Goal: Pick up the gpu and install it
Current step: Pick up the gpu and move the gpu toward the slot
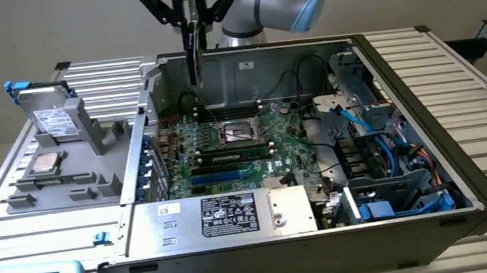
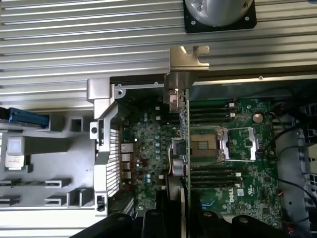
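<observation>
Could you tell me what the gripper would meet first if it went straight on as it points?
Probably the motherboard: the gripper points down into the open case with the gpu clamped edge-on below it, so the card's lower edge would touch beside the CPU socket, though depth is unclear.

gpu (image 1: 193, 54) (image 2: 185, 129) vertical, edge-on, aloft above the motherboard (image 1: 254, 145)

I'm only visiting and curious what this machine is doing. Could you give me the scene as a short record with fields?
tool: closed on the gpu, high over the computer case
gpu: hangs upright, edge-on, above the motherboard, not yet plugged in
computer case: lid off, insides exposed
hard drive: stands in the grey holder, at the exterior view's left
</observation>
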### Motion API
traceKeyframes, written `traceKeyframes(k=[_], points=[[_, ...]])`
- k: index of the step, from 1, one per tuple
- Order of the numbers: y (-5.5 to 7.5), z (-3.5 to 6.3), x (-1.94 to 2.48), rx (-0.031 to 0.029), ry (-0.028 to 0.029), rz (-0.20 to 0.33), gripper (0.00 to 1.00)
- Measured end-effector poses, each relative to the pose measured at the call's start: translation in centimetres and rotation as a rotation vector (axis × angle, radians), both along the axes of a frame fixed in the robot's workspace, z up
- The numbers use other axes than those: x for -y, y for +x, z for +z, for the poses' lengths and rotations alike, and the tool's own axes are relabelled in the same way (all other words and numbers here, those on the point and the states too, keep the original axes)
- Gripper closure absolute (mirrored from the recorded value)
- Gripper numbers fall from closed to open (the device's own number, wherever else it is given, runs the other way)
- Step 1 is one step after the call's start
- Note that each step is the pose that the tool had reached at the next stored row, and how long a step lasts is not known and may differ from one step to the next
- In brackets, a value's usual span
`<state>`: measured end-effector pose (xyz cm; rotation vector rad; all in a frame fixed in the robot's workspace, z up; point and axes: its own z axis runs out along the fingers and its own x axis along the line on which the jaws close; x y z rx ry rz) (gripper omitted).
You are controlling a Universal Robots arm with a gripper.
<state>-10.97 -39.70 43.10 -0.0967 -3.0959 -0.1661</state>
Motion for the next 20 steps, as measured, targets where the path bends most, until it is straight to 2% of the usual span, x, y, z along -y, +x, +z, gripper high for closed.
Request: traceKeyframes(k=[20], points=[[8.8,-1.77,0.67,0.0000,0.0000,0.000,0.72]])
